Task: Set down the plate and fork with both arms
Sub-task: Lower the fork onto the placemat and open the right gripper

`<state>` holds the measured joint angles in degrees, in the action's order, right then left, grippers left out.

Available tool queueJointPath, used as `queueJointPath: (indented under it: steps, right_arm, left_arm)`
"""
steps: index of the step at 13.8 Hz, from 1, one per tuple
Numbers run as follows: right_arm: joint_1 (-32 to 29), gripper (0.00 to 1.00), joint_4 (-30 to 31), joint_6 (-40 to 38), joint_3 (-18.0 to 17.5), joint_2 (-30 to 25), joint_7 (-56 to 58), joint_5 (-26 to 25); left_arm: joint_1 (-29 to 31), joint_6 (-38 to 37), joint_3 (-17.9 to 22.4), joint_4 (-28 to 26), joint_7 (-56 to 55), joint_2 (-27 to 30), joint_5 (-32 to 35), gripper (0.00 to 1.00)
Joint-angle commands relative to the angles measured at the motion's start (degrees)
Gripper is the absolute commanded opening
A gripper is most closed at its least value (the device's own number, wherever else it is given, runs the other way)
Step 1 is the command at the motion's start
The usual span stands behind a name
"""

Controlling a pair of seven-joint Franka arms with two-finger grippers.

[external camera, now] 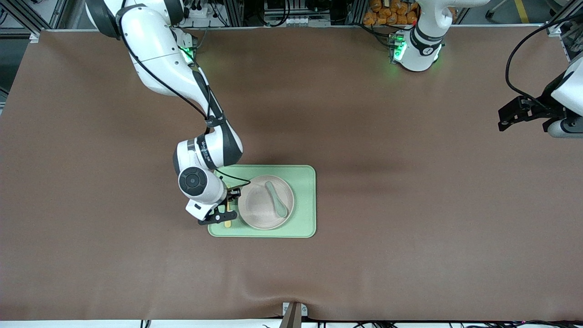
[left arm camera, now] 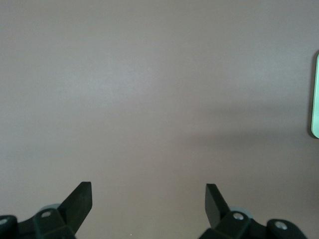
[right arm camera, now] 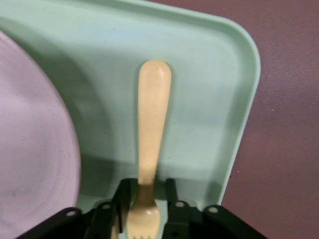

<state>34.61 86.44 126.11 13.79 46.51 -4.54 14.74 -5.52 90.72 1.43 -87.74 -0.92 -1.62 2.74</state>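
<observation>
Fork point(right arm camera: 151, 144) lying flat on green tray point(external camera: 305, 200) beside plate point(external camera: 259, 209) holding spoon point(external camera: 276, 200), right gripper point(right arm camera: 147, 209) low over it, fingers slightly apart astride its neck, left gripper point(left arm camera: 148, 204) waiting open above bare surface point(external camera: 410, 182)

A big brown table point(external camera: 364, 136) fills most of the front view. Its cover is smooth, with a small metal bracket at the edge nearest the camera. Along the top edge stand grey metal frames point(external camera: 255, 13) with black cables point(external camera: 278, 9) (and a pile of orange things point(external camera: 389, 13)). Soft shadows lie across the brown top.
</observation>
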Motion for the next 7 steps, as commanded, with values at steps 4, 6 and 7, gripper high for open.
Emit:
queueJointPath:
  steps: [4,6,7]
  right_arm:
    - [-4.2,1.0,1.0,-7.8,0.5,-8.2,3.3,1.0]
    - [-8.9,1.0,1.0,-11.5,0.9,-12.7,9.4,0.8]
    - [-12.3,1.0,1.0,-13.9,0.8,-14.5,11.8,0.9]
  left_arm:
    - [-0.4,-0.8,0.2,0.1,-0.2,0.1,-0.5,1.0]
    - [-0.4,-0.8,0.2,0.1,-0.1,0.1,-0.5,1.0]
    - [-0.4,-0.6,0.2,0.1,-0.1,0.1,-0.5,1.0]
